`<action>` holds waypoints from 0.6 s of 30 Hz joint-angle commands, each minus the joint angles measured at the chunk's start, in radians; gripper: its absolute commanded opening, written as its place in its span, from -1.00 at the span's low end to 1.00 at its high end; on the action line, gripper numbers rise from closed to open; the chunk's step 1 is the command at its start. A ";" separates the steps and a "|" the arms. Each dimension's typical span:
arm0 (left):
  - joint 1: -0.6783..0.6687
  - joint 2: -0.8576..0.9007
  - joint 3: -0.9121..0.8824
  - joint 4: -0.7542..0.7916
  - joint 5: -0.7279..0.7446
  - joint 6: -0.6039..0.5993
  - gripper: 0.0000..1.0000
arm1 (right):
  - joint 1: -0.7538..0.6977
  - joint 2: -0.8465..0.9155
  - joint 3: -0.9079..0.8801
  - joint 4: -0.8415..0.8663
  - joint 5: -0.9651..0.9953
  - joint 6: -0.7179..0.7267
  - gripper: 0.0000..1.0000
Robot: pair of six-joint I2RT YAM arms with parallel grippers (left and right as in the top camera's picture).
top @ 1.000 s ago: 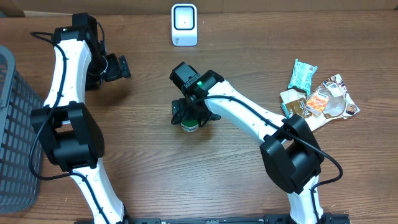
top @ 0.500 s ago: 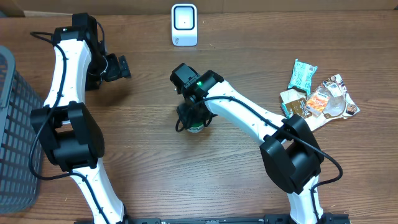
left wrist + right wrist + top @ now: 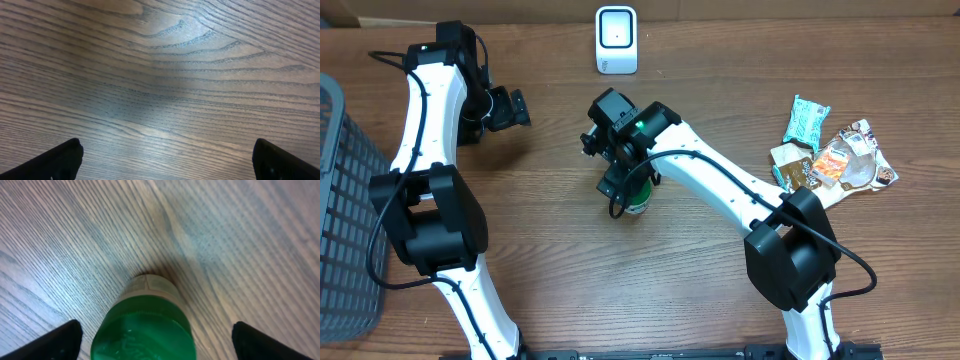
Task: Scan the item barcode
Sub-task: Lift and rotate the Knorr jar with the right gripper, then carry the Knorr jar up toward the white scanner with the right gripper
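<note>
Moved: your right fingers [image 3: 55, 340] rose a little, still wide open.
Your left fingers [image 3: 57, 160]: spread over worktop [image 3: 160, 75], 10 o'clock.

Nothing readable anywhere here. The green-capped bottle [image 3: 142, 330] shows faint raised marks on its cap, too blurred to make out. The snack wrappers [image 3: 832, 160] carry colourful print, far too small to read. The scanner [image 3: 616, 38] shows no legible lettering.
</note>
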 commanded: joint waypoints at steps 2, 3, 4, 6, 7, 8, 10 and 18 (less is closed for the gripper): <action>0.003 0.010 0.014 0.000 -0.011 -0.014 0.99 | -0.003 -0.014 0.024 -0.023 0.011 0.032 1.00; 0.003 0.010 0.014 0.000 -0.010 -0.014 0.99 | -0.003 -0.014 0.017 -0.024 0.012 0.052 1.00; 0.003 0.010 0.014 0.000 -0.011 -0.014 0.99 | -0.003 -0.014 0.010 -0.026 0.011 0.077 1.00; 0.003 0.010 0.014 0.000 -0.011 -0.014 0.99 | -0.003 -0.014 -0.008 -0.028 0.003 0.092 1.00; 0.003 0.010 0.014 0.000 -0.011 -0.014 0.99 | -0.003 -0.014 -0.022 -0.027 -0.002 0.097 1.00; 0.003 0.010 0.014 0.000 -0.011 -0.014 0.99 | -0.003 -0.014 -0.034 -0.027 -0.012 0.097 1.00; 0.003 0.010 0.014 0.000 -0.011 -0.014 0.99 | -0.003 -0.014 -0.059 -0.017 -0.029 0.097 1.00; 0.003 0.010 0.014 0.000 -0.011 -0.014 1.00 | -0.010 -0.014 -0.105 0.029 -0.040 0.097 0.55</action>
